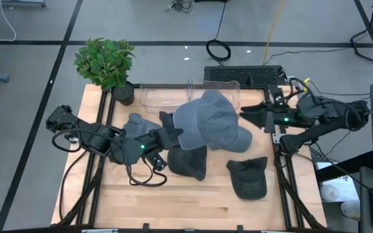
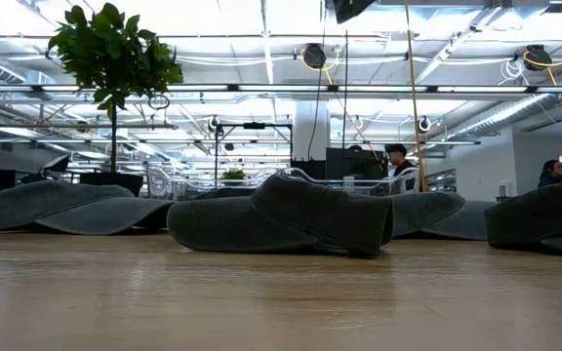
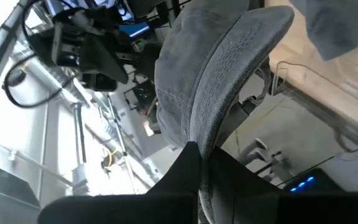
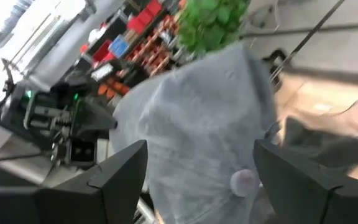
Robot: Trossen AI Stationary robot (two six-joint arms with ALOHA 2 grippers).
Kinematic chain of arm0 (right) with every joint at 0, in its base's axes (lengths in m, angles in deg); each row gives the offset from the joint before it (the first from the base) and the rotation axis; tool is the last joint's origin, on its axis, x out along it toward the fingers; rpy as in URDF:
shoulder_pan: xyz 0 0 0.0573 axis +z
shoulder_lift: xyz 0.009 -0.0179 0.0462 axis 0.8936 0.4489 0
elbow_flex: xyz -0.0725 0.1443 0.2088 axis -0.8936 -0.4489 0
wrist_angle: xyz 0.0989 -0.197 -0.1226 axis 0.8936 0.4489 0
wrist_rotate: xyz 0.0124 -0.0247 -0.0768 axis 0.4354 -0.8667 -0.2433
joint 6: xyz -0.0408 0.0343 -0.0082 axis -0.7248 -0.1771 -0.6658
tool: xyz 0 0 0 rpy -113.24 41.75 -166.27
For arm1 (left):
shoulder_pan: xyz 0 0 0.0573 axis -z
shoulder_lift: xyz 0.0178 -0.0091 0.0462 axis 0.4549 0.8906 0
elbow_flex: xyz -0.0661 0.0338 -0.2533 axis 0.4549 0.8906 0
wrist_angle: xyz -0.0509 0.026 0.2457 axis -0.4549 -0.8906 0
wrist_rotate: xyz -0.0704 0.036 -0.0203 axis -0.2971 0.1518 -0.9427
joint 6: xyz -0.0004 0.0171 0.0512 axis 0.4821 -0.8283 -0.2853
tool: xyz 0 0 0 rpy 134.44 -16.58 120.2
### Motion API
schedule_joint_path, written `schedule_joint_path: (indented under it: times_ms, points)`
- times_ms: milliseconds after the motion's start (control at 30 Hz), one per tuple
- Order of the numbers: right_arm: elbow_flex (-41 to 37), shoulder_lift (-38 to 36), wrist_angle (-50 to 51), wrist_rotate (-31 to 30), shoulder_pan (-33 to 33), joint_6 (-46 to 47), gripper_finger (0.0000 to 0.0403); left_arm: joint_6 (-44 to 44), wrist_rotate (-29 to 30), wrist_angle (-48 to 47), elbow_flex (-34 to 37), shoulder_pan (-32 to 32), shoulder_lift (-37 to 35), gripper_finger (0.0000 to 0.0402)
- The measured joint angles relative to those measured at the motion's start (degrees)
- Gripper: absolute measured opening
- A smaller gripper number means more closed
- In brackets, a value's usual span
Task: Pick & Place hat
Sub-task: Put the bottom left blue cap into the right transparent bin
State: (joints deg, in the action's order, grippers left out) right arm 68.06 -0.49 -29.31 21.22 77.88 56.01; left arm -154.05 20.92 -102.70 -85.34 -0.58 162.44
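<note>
A light grey hat (image 1: pixel 209 123) hangs above the middle of the table, with my left gripper (image 1: pixel 173 136) shut on its left end. In the left wrist view the hat (image 3: pixel 216 81) rises away from the fingers. My right gripper (image 1: pixel 252 117) stands open just off the hat's right side. In the right wrist view its fingers frame the crown (image 4: pixel 204 124) and top button (image 4: pixel 244 181) with nothing between them. Three more hats lie flat on the table: a darker one (image 1: pixel 190 162) under the held hat, a darker one (image 1: pixel 248 176) to the right, a light grey one (image 1: pixel 138 124) to the left. My left gripper pinches the hat's rim (image 3: pixel 199 140) between its two shut fingers, at the hat's left end. The fingers come nearly level from the table's left side. The hat is lifted clear of the table and stretches from the fingers toward the right arm.
A clear plastic bin (image 1: pixel 186 96) stands at the far edge behind the held hat, and a potted plant (image 1: pixel 105 61) at the far left corner. Bare wood (image 1: pixel 173 200) lies along the near edge. In the low view people (image 2: pixel 398 161) show in the room behind.
</note>
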Motion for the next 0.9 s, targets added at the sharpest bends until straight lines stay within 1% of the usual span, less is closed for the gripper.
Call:
schedule_joint_path:
  times_ms: [133, 267, 467, 533, 733, 833, 900]
  points:
    - [0.0, 2.2, -0.8, 6.8, -2.2, 0.1, 0.0279, -2.2, 0.0, 1.9, 0.0, 0.1, 0.0, 0.001]
    - [0.0, 3.8, -0.9, 10.6, -3.6, 0.6, 0.0279, -3.8, 0.7, 2.9, 0.0, 0.7, 0.0, 0.001]
    - [0.0, 4.7, -0.8, 18.2, -5.9, 0.7, 0.0279, -5.8, 3.3, 3.2, 0.0, 2.1, 0.0, 0.001]
    - [0.0, 3.6, -0.6, 19.4, -7.0, 0.6, 0.0279, -5.8, 3.6, 3.2, 0.0, 2.7, 0.0, 0.001]
    - [0.0, -0.5, 0.0, 19.6, -9.8, 0.7, 0.0279, -6.6, 6.3, 3.3, 0.0, 5.0, 0.0, 0.001]
    - [0.0, -0.8, 0.0, 19.8, -10.1, 2.0, 0.0279, -7.2, 6.5, 4.6, 0.0, 5.4, 0.0, 0.001]
    - [0.0, 0.1, -0.1, 21.5, -10.1, 2.5, 0.0279, -7.3, 6.5, 6.1, 0.0, 5.4, 0.0, 0.001]
